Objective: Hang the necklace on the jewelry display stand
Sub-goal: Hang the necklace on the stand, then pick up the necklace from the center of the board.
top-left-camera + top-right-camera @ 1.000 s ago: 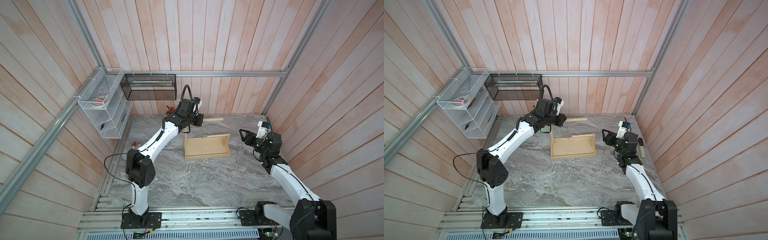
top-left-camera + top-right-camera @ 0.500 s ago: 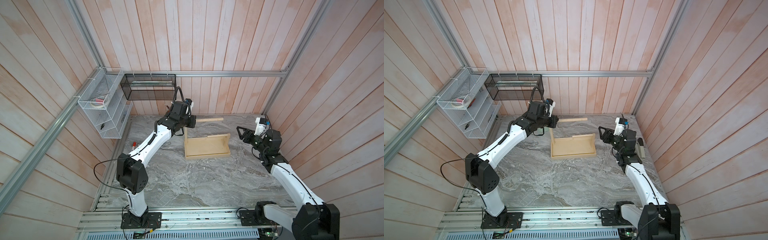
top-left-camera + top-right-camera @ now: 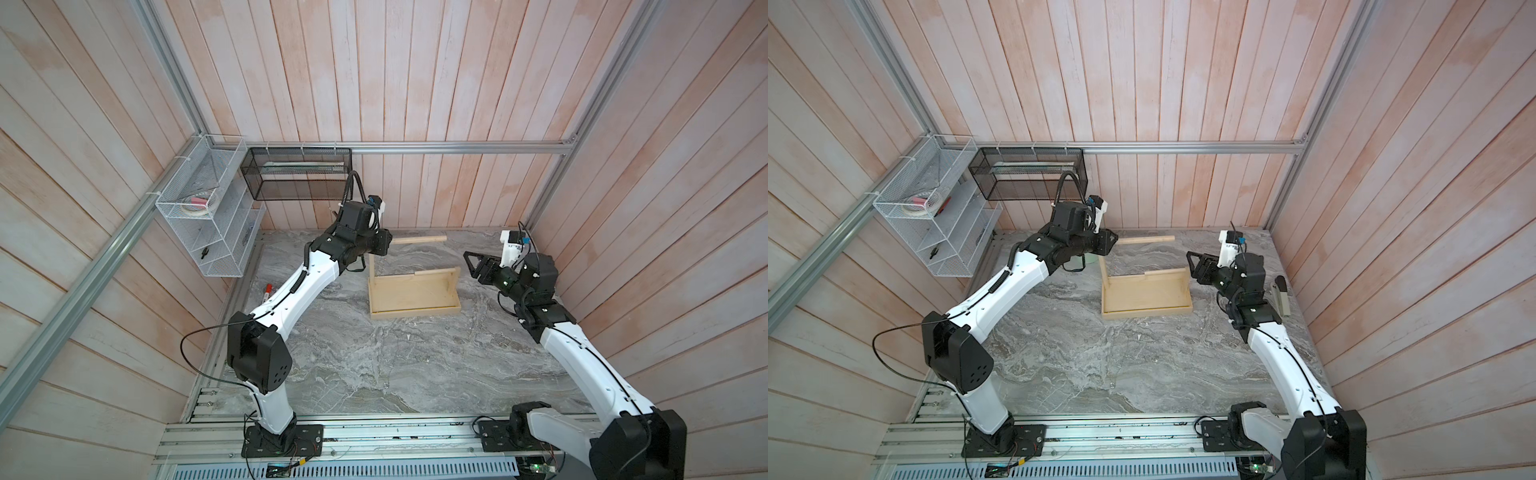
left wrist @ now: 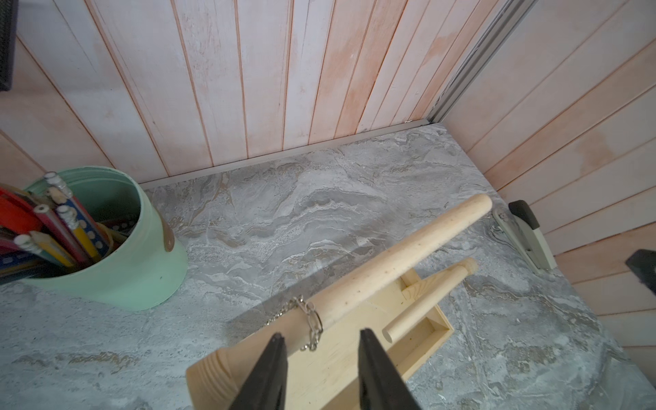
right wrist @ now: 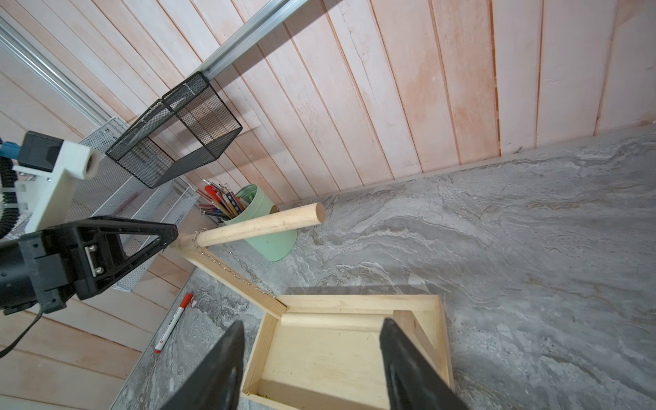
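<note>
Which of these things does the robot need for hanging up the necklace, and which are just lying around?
For the job:
- jewelry display stand
- necklace, already draped over it

Just lying about:
- mint-green pen cup
- red marker
- stapler
- black mesh basket
- white wire shelf

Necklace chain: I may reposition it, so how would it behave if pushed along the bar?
Probably floppy: the necklace drapes over the top bar and hangs slack beside the post. Likely slides easily, since that bar is smooth and round.
</note>
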Robot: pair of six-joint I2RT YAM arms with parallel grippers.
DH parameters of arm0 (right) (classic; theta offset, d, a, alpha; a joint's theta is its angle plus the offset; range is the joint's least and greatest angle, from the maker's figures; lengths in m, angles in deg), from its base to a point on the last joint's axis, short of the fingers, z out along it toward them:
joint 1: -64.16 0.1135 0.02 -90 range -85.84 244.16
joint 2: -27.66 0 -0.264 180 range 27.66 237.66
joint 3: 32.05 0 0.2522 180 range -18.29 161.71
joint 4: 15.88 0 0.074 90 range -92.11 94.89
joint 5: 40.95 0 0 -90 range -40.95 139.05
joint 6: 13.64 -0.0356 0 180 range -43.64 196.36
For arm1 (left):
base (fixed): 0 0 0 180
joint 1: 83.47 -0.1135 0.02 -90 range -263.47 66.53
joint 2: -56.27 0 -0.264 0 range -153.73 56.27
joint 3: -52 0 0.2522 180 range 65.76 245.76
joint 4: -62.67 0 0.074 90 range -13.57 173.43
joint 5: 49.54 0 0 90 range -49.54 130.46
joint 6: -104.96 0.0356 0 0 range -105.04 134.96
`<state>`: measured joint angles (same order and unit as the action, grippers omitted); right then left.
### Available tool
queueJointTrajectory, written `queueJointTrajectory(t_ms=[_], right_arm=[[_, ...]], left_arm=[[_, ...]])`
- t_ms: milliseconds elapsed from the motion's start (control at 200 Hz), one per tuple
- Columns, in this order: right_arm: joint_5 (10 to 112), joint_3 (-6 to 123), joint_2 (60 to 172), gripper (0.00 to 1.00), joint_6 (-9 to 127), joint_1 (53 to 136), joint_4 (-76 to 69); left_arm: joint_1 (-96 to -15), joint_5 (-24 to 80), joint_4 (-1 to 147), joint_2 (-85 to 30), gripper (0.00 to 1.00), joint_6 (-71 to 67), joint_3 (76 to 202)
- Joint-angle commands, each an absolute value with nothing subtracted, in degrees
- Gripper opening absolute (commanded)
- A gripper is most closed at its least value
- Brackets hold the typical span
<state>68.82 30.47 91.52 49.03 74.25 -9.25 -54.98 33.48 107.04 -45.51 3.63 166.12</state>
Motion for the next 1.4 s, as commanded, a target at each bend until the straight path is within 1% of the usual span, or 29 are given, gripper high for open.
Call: queueJointTrajectory(t_ms=[0, 40, 120, 225, 295, 425, 505, 720, 795, 945, 1140, 1395], right_arm=[[67.0, 32.9, 89.5, 0.61, 50.8, 76.0, -4.7], [66.5, 33.3, 89.0, 0.61, 51.1, 76.8, -3.2], [64.3, 34.3, 88.1, 0.61, 52.7, 79.9, 0.7], [57.9, 34.9, 87.5, 0.61, 54.0, 86.8, 6.2], [54.9, 34.2, 88.5, 0.62, 53.1, 91.6, 9.2], [50.7, 30.4, 92.3, 0.62, 49.5, 100.9, 10.8], [50.2, 28.3, 95.7, 0.62, 46.7, 105.3, 10.0], [51.2, 29.1, 107.1, 0.57, 42.9, 115.5, 7.8], [52.7, 31.3, 111.0, 0.57, 42.6, 116.2, 8.3], [54.9, 34.6, 116.6, 0.52, 42.9, 116.2, 6.6], [56.5, 40.5, 125.9, 0.50, 45.3, 116.2, 6.8], [56.8, 44.8, 132.3, 0.42, 46.1, 116.3, 10.1]], left_arm=[[-55.3, 33.3, 109.2, -42.8, 0.45, 3.9, 168.3], [-55.3, 33.1, 109.9, -42.1, 0.49, 3.8, 168.4], [-55.2, 32.3, 111.0, -39.7, 0.65, 3.1, 168.1], [-55.0, 33.9, 112.0, -34.6, 0.80, 1.2, 165.4], [-55.1, 38.2, 113.1, -30.3, 0.84, -1.2, 160.3], [-55.1, 44.5, 112.9, -21.1, 0.85, -6.4, 144.7], [-55.1, 47.1, 113.0, -15.6, 0.85, -8.7, 136.7], [-55.1, 48.1, 113.3, -4.3, 0.85, -13.6, 126.7], [-55.1, 48.9, 113.3, -2.9, 0.85, -13.5, 125.4], [-55.3, 49.9, 112.9, -1.8, 0.85, -13.7, 124.2], [-55.3, 49.0, 111.2, 0.0, 0.85, -14.3, 122.6], [-55.5, 49.7, 111.1, 1.2, 0.85, -14.1, 121.6]])
